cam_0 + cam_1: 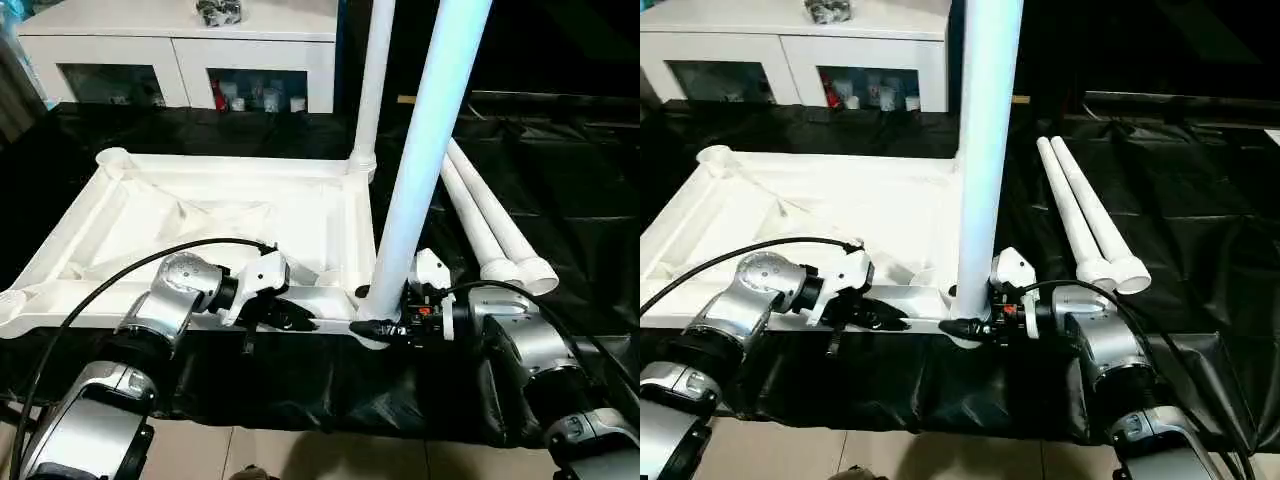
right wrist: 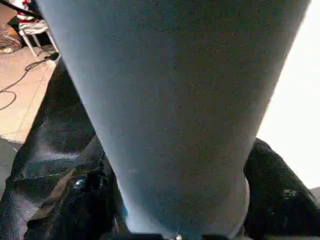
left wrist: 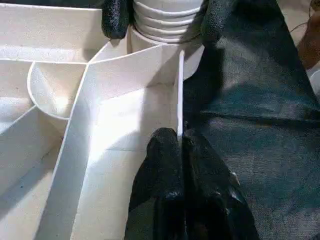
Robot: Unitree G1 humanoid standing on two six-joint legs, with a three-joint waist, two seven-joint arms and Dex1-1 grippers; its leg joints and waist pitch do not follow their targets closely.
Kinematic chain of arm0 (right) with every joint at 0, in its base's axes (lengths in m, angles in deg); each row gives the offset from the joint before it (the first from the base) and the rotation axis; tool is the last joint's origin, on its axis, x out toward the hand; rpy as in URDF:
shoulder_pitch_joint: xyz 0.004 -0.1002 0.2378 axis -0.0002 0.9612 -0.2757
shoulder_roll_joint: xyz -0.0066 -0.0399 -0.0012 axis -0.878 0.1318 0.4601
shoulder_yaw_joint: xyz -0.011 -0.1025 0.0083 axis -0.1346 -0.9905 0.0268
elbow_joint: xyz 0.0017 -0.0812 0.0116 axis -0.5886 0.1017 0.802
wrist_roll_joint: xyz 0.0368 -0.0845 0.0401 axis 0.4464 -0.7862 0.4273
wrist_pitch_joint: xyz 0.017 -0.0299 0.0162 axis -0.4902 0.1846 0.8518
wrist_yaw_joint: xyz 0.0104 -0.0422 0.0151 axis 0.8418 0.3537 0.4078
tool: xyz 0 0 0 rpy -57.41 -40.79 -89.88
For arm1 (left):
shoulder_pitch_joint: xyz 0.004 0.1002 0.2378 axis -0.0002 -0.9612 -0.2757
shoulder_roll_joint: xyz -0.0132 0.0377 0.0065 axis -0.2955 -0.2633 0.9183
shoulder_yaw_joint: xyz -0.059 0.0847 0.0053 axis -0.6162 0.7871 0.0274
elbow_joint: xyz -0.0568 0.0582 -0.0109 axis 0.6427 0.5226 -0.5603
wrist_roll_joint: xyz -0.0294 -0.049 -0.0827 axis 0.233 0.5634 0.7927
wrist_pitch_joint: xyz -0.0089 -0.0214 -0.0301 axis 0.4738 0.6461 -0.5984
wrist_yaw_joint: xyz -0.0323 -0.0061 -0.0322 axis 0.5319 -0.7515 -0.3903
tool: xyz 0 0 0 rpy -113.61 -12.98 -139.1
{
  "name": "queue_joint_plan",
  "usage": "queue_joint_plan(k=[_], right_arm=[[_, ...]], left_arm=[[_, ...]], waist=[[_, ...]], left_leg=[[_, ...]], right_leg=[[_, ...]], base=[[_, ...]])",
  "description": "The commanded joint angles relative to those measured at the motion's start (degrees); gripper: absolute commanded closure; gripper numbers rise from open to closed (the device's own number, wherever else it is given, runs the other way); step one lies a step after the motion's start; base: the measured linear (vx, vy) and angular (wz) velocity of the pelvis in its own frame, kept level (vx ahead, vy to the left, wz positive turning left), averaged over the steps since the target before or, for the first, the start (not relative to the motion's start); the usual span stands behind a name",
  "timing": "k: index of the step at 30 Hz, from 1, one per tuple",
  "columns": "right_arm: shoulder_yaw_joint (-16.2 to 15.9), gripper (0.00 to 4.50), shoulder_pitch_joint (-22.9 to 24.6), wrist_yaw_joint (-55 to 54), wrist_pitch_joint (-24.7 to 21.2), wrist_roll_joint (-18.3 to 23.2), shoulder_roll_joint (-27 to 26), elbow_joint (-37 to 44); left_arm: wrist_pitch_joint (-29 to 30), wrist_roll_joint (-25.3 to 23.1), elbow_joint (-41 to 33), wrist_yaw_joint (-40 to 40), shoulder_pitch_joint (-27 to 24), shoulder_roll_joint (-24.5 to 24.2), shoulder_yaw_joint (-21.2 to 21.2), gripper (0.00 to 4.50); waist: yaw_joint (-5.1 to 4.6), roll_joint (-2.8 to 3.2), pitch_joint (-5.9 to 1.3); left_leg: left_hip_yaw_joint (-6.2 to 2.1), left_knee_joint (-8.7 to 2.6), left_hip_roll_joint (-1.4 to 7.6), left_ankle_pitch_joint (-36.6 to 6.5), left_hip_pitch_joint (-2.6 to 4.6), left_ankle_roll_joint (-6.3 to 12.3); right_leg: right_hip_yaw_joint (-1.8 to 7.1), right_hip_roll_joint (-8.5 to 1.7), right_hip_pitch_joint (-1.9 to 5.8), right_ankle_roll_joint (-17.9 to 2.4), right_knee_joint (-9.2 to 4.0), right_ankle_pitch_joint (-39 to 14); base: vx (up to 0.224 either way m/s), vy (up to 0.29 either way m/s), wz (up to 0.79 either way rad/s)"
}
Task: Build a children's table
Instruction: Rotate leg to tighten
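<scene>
Top [image 1: 210, 215] lies underside-up on black sheet [image 1: 560, 210], ribs showing, near long edge towards robot. Its left end is cut by the frame edge in head views; near-left corner socket only partly seen.

Two legs stand upright in sockets on the top's right side: far leg [image 1: 372, 80] in the far-right corner, near leg [image 1: 425, 150] in the near-right corner. Both run out of the frame's upper edge, so upper ends can't be seen. Two spare legs [image 1: 1090, 225] lie side by side on the sheet, right of the top, touching each other, flared ends towards robot.

L gripper [image 3: 181, 145]: fingers together, clamped on the thin rim wall of the top's near edge, just left of the near leg's socket. In head views its fingers are plainly visible below the white wrist housing.

R gripper [image 2: 180, 200]: fingers [image 2: 280, 195] apart, one each side of the near leg's base, right at the socket. L wrist view shows both black tips against the leg's ribbed collar. Whether they press it or just touch – can't tell. R wrist view is almost all leg, so socket is hidden there.

Behind: white cabinet [image 1: 180, 45], glass doors, small items inside too blurred to make out; dark object on its top cut off by frame edge.
</scene>
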Motion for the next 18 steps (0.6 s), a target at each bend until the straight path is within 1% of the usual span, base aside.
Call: queue_joint_plan(k=[1, 3, 5, 6, 7, 8, 9, 10, 11, 12, 13, 14, 15, 16, 17, 18], right_arm=[[-1.39, 1.77, 0.66, 1.42, -0.6, 0.09, -0.09, 1.14], [-0.96, 1.79, 0.97, 0.35, -1.22, 0.29, -0.61, 1.7], [-0.32, 1.79, 1.35, -2.38, -1.26, 0.27, -1.52, 1.89], [0.58, 1.79, 1.35, -5.56, -2.02, 0.18, -2.65, 1.2], [0.86, 1.8, 1.32, -6.64, -2.42, 0.1, -3.01, 0.92], [1.61, 1.8, 1.23, -11.44, -1.41, -1.08, -4.46, -0.62], [2.73, 1.8, 0.77, -19.53, -0.6, -3.03, -6.63, -3.34], [2.73, 1.8, 0.77, -19.53, -0.6, -3.03, -6.63, -3.34], [3.75, 1.8, 0.15, -26.12, -0.67, -4.2, -8.33, -5.63], [3.75, 1.8, 0.15, -26.12, -0.67, -4.2, -8.33, -5.63], [4.32, 1.8, -0.17, -29.43, -0.67, -4.59, -9.43, -6.84], [4.97, 1.8, -0.96, -35.49, -0.97, -5.56, -11.14, -9.18], [5.15, 1.8, -1.4, -38.28, -1.21, -5.98, -12.03, -10.27], [5.44, 1.8, -2.02, -41.93, -1.39, -6.45, -13.11, -11.52], [5.64, 1.8, -2.4, -44.24, -1.48, -6.72, -13.82, -12.28], [6.11, 1.8, -3.0, -46.67, -1.43, -6.6, -14.79, -13.29]], left_arm=[[-0.2, 1.59, 0.01, -0.78, 0.3, 0.68, 0.01, 4.5], [0.12, 1.33, 0.13, -0.17, 0.4, 0.68, -0.08, 4.5], [1.28, 0.91, 0.35, 2.38, 0.7, 1.15, -0.4, 4.5], [2.06, 0.21, 0.9, 5.23, 1.14, 1.75, -0.63, 4.5], [2.33, -0.02, 1.08, 6.16, 1.28, 1.96, -0.7, 4.5], [3.39, -0.88, 1.71, 10.17, 1.81, 3.08, -1.0, 4.5], [5.05, -1.43, 2.27, 15.56, 2.45, 5.27, -1.67, 4.5], [5.05, -1.43, 2.27, 15.56, 2.45, 5.27, -1.67, 4.5], [6.14, -1.4, 2.42, 18.86, 2.75, 7.28, -2.16, 4.5], [6.14, -1.4, 2.42, 18.86, 2.75, 7.28, -2.16, 4.5], [6.6, -1.77, 2.55, 21.03, 2.93, 8.59, -2.09, 4.5], [7.44, -2.53, 2.48, 23.79, 3.02, 10.76, -1.52, 4.5], [7.9, -3.05, 2.54, 25.69, 3.13, 11.88, -1.27, 4.5], [8.63, -3.33, 2.53, 27.25, 3.19, 13.1, -1.04, 4.5], [9.12, -3.5, 2.52, 28.26, 3.25, 13.88, -0.91, 4.5], [9.39, -3.71, 2.73, 29.72, 3.4, 14.77, -0.85, 4.5]], waist=[[0.1, -0.69, -3.36], [0.15, -0.73, -3.38], [0.1, -0.68, -3.35], [0.04, -0.69, -3.31], [0.01, -0.64, -3.24], [-0.16, -0.61, -3.16], [-0.41, -1.05, -3.1], [-0.5, -0.94, -2.98], [-0.69, -0.8, -2.83], [-0.99, -0.81, -2.83], [-1.07, -0.96, -2.81], [-1.32, -0.94, -2.83], [-1.61, -0.86, -2.81], [-1.65, -0.72, -2.84], [-1.82, -0.72, -2.78], [-1.86, -0.65, -2.84]], left_leg=[[-2.23, -3.67, 4.7, -9.13, 0.45, 4.62], [-2.21, -3.62, 4.62, -8.85, 0.39, 4.61], [-2.26, -3.68, 4.71, -9.07, 0.45, 4.38], [-2.24, -3.7, 4.67, -9.34, 0.49, 4.12], [-2.3, -3.75, 4.7, -9.56, 0.51, 3.88], [-2.27, -3.78, 4.64, -10.28, 0.68, 3.32], [-2.38, -3.88, 4.54, -11.17, 0.87, 2.51], [-2.42, -3.86, 4.49, -11.37, 0.89, 2.07], [-2.55, -3.96, 4.4, -12.39, 1.17, 1.54], [-2.61, -3.99, 4.36, -13.17, 1.25, 1.28], [-2.61, -4.0, 4.33, -13.41, 1.21, 1.42], [-2.64, -4.0, 4.32, -13.47, 1.23, 1.52], [-2.71, -4.06, 4.33, -13.66, 1.16, 1.44], [-2.74, -4.05, 4.32, -13.53, 1.16, 1.39], [-2.68, -4.1, 4.36, -13.74, 1.34, 1.16], [-2.69, -4.08, 4.3, -13.95, 1.35, 1.29]], right_leg=[[4.4, -6.89, 2.52, -8.07, -4.8, -18.16], [4.39, -6.86, 2.55, -7.81, -4.82, -18.17], [4.35, -6.89, 2.47, -7.87, -4.84, -18.5], [4.36, -6.9, 2.44, -7.8, -4.97, -19.09], [4.38, -6.9, 2.4, -7.78, -4.99, -19.51], [4.33, -6.9, 2.18, -7.52, -5.26, -21.01], [4.29, -7.03, 2.18, -7.05, -5.55, -23.12], [4.35, -7.13, 2.11, -6.88, -5.62, -24.11], [4.23, -7.25, 2.03, -6.38, -6.14, -26.68], [4.19, -7.19, 2.03, -6.09, -6.26, -27.65], [4.23, -7.22, 2.04, -5.84, -6.42, -27.98], [4.29, -7.24, 2.01, -5.7, -6.4, -27.92], [4.25, -7.2, 2.04, -5.69, -6.39, -27.95], [4.25, -7.23, 2.07, -5.63, -6.42, -27.91], [4.27, -7.19, 1.85, -5.76, -6.54, -27.86], [4.26, -7.19, 1.94, -5.71, -6.58, -27.65]], base=[[0.0, 0.0, 0.0], [0.0, 0.0, 0.0], [0.0, 0.0, 0.0], [0.0, 0.0, 0.0], [0.0, 0.0, 0.0], [0.0, 0.0, 0.0], [0.0, 0.0, 0.0], [0.0, 0.0, 0.0], [0.0, 0.0, 0.0], [0.0, 0.0, 0.0], [0.0, 0.0, 0.0], [0.0, 0.0, 0.0], [0.0, 0.0, 0.0], [0.0, 0.0, 0.0], [0.0, 0.0, 0.0], [0.0, 0.0, 0.0]])
